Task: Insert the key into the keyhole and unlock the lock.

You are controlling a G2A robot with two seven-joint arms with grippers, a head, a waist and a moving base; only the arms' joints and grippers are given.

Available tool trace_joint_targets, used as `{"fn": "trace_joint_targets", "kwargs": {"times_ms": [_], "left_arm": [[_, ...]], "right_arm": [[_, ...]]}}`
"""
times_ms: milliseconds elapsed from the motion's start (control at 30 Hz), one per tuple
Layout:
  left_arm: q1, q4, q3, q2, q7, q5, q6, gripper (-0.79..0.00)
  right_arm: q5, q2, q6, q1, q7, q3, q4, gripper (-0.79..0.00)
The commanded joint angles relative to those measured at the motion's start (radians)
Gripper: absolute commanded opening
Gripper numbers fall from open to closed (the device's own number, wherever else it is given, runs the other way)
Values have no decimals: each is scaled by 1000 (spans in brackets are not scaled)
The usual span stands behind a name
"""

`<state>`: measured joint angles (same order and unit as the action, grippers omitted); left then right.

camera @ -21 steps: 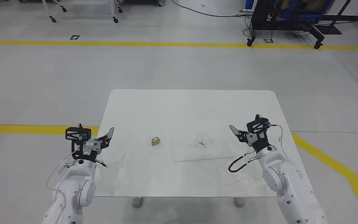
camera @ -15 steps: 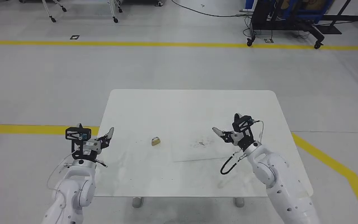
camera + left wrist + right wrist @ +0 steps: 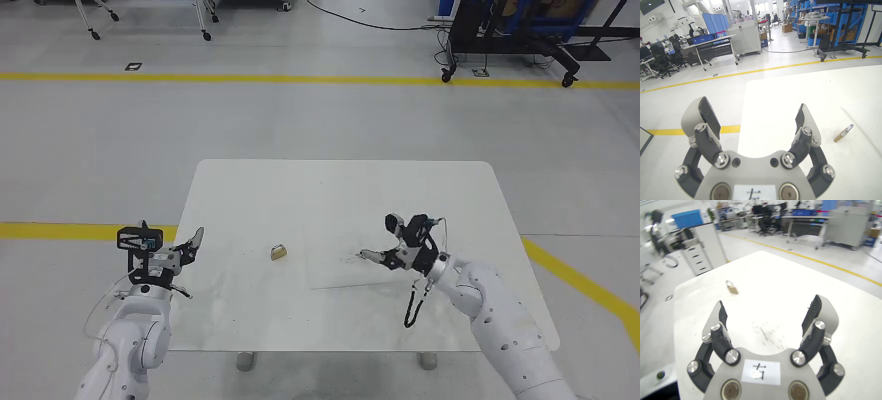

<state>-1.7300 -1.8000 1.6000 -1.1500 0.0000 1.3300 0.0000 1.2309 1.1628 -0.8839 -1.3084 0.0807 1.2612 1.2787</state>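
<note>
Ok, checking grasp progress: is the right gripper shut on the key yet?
No, the right gripper is open and empty, and the key lies loose on the table.

We are reading: white label (image 3: pixel 754 192) on left claw (image 3: pixel 753 106), handwritten 左, partly cut off; white label (image 3: pixel 761 371) on right claw (image 3: pixel 768 302), handwritten 右.

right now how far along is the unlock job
Done: nothing yet. The lock lies alone on the table, and what looks like the key lies flat, apart from it.
In hand: the right gripper is open just above the key, not gripping. The left gripper is open and empty at the table's edge.
Left: grasp key, insert, turn.
</note>
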Motion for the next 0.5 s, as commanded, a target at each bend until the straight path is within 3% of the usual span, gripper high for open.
{"fn": "trace_joint_targets", "kwargs": {"times_ms": [0, 200, 300, 467], "left_arm": [[0, 0, 0, 0, 0, 0, 0, 0], [0, 0, 0, 0, 0, 0, 0, 0], [0, 0, 0, 0, 0, 0, 0, 0], [0, 0, 0, 0, 0, 0, 0, 0]], "right_arm": [[110, 2, -65, 56, -8, -42, -66, 0], [235, 8, -94, 134, 32, -119, -167, -18], [261, 11, -76, 156, 37, -143, -200, -123], [283, 18, -13, 186, 11, -170, -232, -231]]}}
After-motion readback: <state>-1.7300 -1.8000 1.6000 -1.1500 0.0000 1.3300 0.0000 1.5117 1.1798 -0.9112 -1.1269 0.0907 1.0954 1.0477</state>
